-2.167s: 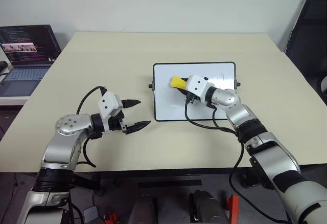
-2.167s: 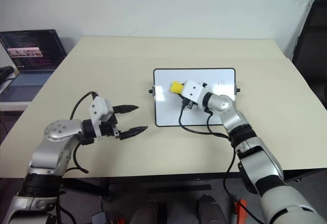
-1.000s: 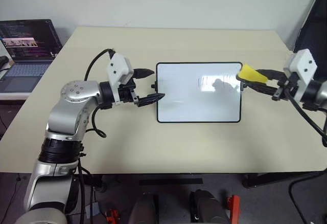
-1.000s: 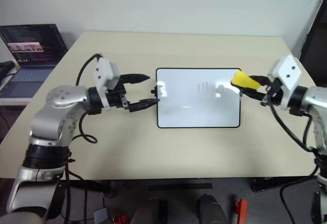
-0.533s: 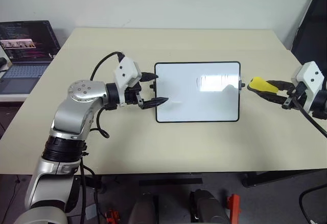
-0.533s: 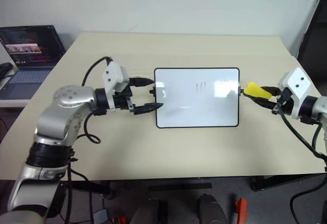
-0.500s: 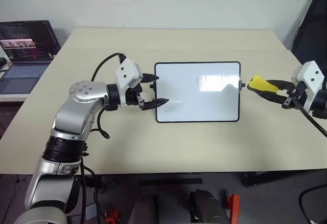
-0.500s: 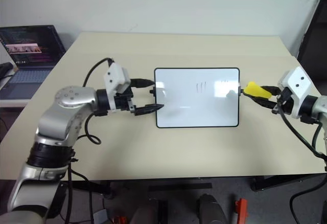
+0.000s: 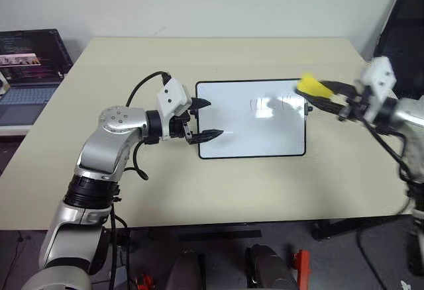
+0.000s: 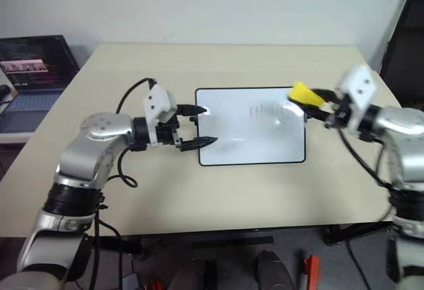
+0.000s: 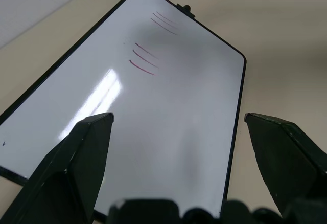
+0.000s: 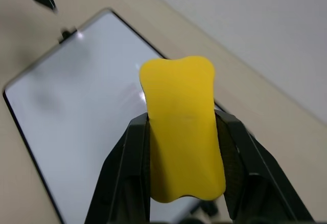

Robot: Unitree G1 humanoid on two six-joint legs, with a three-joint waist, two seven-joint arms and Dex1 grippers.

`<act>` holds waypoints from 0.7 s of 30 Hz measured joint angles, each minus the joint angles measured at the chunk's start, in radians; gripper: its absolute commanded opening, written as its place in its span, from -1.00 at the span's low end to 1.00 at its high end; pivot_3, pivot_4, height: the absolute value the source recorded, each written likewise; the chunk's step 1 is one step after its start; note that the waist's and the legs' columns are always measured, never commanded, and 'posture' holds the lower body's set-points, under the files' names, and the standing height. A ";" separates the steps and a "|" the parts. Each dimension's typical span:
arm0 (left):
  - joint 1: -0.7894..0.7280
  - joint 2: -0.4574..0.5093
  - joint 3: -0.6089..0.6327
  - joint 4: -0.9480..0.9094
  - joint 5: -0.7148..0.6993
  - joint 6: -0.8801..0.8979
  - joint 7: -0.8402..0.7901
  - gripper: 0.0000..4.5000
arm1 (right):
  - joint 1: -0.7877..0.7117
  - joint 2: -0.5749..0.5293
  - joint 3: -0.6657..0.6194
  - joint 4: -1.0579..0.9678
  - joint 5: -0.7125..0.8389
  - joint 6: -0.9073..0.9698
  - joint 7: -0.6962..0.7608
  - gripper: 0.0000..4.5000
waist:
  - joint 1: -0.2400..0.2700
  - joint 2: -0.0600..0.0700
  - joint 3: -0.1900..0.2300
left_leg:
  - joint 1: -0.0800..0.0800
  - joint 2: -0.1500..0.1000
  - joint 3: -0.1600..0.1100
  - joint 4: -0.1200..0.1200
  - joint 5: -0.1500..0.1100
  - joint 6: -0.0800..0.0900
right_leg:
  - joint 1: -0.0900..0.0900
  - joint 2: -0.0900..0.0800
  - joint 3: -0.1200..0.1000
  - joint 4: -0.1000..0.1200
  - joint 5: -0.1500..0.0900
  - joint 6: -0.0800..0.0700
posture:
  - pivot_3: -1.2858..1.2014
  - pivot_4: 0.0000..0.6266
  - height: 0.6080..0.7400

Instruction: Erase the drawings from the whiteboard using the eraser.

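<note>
Table (image 9: 199, 191): right jaws pinch eraser (image 12: 181, 132).

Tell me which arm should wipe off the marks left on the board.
Right. The right tool is shut on the eraser, poised at the whiteboard's right edge beside the drawings. The left tool is open and empty at the opposite edge, better placed to steady the board.

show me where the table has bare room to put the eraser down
Bare table runs along the near edge below the whiteboard, and behind it toward the wall. Crowded: the left gripper at the board's left edge, the right gripper with the eraser over its right corner.
</note>
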 measured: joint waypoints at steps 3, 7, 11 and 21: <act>0.000 -0.004 -0.005 0.014 0.005 0.000 -0.001 1.00 | -0.075 0.124 0.080 0.086 -0.080 -0.084 -0.093 -0.40 | 0.003 0.000 0.000 | 0.000 0.000 0.000 0.000 0.000 0.000 | 0.000 0.000 0.000 0.000 0.002 -0.003 | 0.03 -0.52 1.00; 0.000 -0.008 -0.006 0.019 0.008 0.000 -0.001 1.00 | -0.102 0.217 0.137 0.240 -0.167 -0.174 -0.184 -0.40 | 0.019 0.000 0.000 | -0.003 -0.001 0.000 0.000 0.000 0.000 | -0.001 -0.002 -0.001 -0.001 0.002 -0.003 | 0.03 -0.52 1.00; 0.001 -0.005 -0.006 0.017 0.008 0.001 -0.001 1.00 | -0.129 0.255 0.151 0.364 -0.218 -0.243 -0.236 -0.40 | 0.025 0.000 0.000 | -0.004 -0.001 0.000 0.000 0.000 0.000 | -0.003 -0.002 -0.002 -0.001 0.002 -0.003 | 0.03 -0.52 1.00; 0.037 0.010 0.002 0.005 0.008 0.004 0.004 1.00 | -0.158 0.259 0.155 0.553 -0.279 -0.347 -0.268 -0.40 | 0.021 0.000 0.000 | -0.003 -0.001 0.000 0.000 0.000 0.000 | -0.003 -0.002 -0.001 0.001 0.002 -0.004 | 0.03 -0.52 1.00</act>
